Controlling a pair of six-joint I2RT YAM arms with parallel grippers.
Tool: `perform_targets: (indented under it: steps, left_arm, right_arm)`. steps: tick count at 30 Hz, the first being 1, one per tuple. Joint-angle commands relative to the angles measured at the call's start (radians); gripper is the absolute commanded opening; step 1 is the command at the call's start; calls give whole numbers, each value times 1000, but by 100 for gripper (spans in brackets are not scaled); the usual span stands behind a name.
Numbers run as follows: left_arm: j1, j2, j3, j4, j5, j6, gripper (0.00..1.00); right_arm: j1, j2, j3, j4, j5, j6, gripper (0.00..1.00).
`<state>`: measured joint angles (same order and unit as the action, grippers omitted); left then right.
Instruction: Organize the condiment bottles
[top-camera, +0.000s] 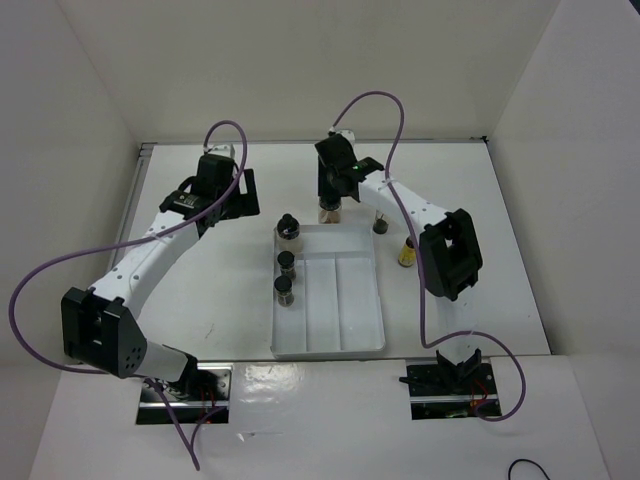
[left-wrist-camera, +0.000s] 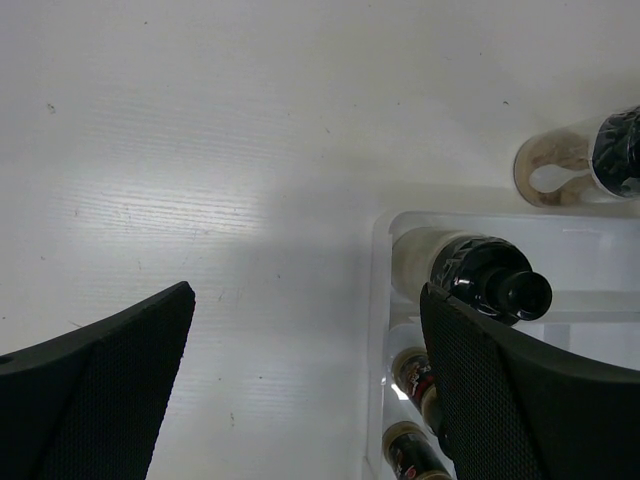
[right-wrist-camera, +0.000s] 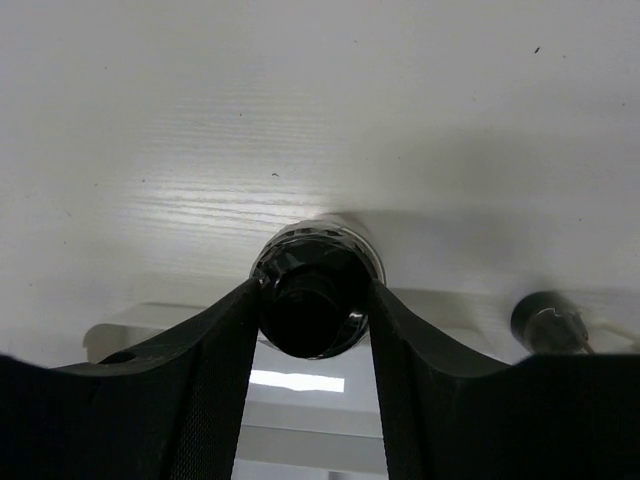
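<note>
my right gripper clamps both sides of the black cap on a wide bottle standing just beyond the far edge of the white tray. a small dark bottle and a yellow bottle stand nearby to its right. my left gripper hangs wide open, empty, left of the tray.

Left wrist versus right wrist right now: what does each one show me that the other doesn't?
Left wrist only: the left fingers spread wide above the table, and three bottles lined up inside the white tray. Right wrist only: the right fingers pressed against both sides of a black-capped bottle standing just outside the tray, plus a small dark bottle to one side. Both: the table, the tray's rim and, most likely, that gripped bottle, at the left wrist view's upper right edge.
</note>
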<state>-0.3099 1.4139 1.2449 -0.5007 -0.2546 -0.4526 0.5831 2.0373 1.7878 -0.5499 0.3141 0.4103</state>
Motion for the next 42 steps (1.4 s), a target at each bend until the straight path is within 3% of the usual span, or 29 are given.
perform_targets:
  steps: [1,7,11,13,24,42]
  left_arm:
    - [6,-27,11,27,21,-14,99]
    - [15,-36,11,27,21,-14,99]
    - [15,-36,2,36,21,-14,99]
    - [15,-36,2,36,31,-5,99]
    - [25,-46,-7,36,49,5,99]
    - [25,-64,-36,45,60,14,99]
  right_arm:
    - [7,23,53,-15,33,4,49]
    - [7,32,62,-34,33,4,33]
    - [17,41,74,-56,33,4,6]
    - [17,41,109,-94,58,4,0]
    - [58,-75,245,-200,105,-16,0]
    - [155,-255,-67,-139,108,70,0]
